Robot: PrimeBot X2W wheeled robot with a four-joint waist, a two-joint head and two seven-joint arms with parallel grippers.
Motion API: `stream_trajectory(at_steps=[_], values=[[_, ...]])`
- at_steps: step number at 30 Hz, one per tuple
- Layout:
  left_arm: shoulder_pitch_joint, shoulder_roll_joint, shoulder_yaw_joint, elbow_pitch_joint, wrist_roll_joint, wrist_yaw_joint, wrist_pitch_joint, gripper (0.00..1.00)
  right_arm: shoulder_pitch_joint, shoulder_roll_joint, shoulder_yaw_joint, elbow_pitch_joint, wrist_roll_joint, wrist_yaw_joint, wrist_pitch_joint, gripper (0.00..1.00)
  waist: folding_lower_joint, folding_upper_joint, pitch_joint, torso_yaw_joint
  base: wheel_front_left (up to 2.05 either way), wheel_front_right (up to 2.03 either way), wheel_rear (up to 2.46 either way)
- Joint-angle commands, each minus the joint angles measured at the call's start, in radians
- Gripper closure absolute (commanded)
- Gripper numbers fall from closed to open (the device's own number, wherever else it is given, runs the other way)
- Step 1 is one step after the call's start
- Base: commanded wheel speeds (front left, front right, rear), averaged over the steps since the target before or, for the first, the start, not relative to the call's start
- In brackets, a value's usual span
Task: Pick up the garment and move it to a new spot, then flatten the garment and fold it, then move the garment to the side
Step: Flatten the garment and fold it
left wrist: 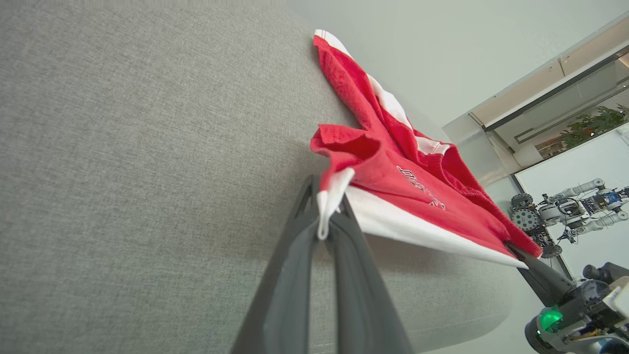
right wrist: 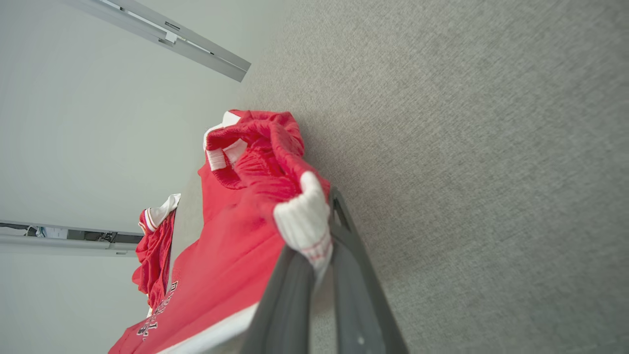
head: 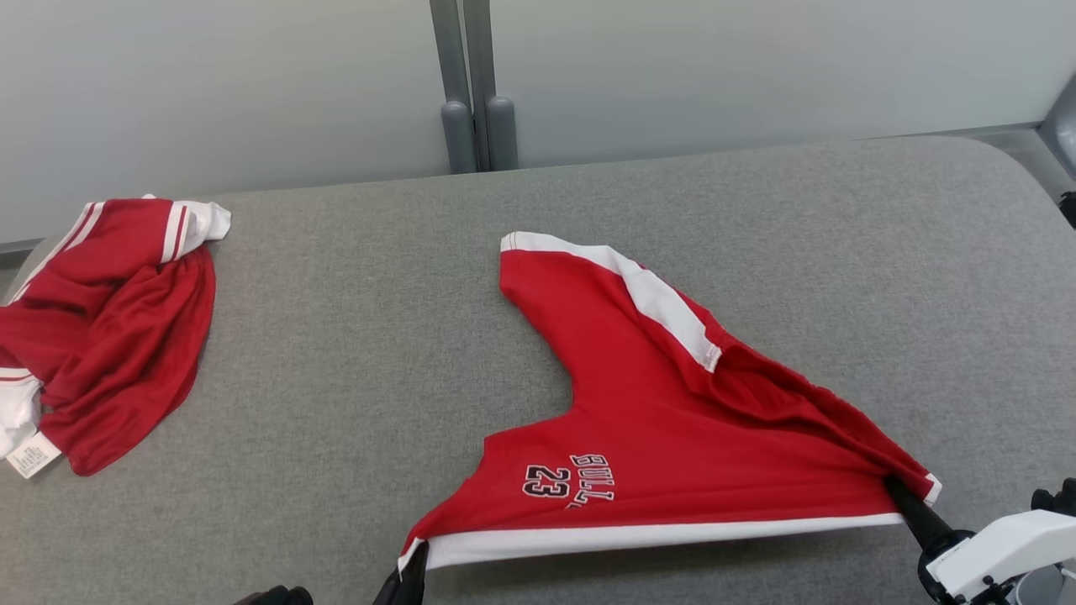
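On the grey padded surface (head: 353,336): red garment (head: 672,420) with white trim lies right of centre. Its printed side is up, with lettering and "23" near the front edge.
Garment, far part: a lobe with a white stripe rests flat on the surface and points toward the far side.
Garment, near part: the white-banded edge is lifted off the surface and stretched taut between the two grippers. A shadow lies under it.
Left gripper (head: 414,571): at the bottom of the head view. Its jaws are clamped on the near-left corner of the white band. The left wrist view shows white fabric pinched between the dark fingers.
Right gripper (head: 904,496): at the lower right of the head view. Its jaws are clamped on the near-right corner. The right wrist view shows a white ribbed edge bunched at the fingertips, with red folds piled just beyond.
Second garment (head: 109,336): a crumpled red and white heap at the left edge of the surface, well apart from the held one. A white label shows at its near end.
Backdrop: pale wall panels, with two grey posts (head: 471,84) behind the far edge.
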Motion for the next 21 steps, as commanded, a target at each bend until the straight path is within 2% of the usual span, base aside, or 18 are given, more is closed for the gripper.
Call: stream_trajectory(at_steps=[1, 12, 21], values=[[0.016, 0.028, 0.028, -0.008, -0.010, 0.020, -0.008, 1.00, 0.020, -0.026, -0.024, -0.007, 0.002, -0.015, -0.006, 1.00, 0.0001, 0.0000, -0.013, 0.000, 0.00, 0.00, 0.00], [0.031, 0.031, 0.035, -0.109, -0.029, 0.035, 0.012, 1.00, 0.039, -0.023, -0.005, -0.016, 0.022, -0.011, -0.006, 1.00, 0.0001, 0.0000, -0.037, 0.000, 0.00, 0.00, 0.00], [-0.009, 0.030, 0.005, -0.023, -0.024, 0.029, 0.049, 1.00, 0.012, -0.022, 0.024, 0.051, -0.003, -0.010, -0.041, 1.00, 0.0001, 0.0000, -0.031, -0.007, 0.00, 0.00, 0.00]])
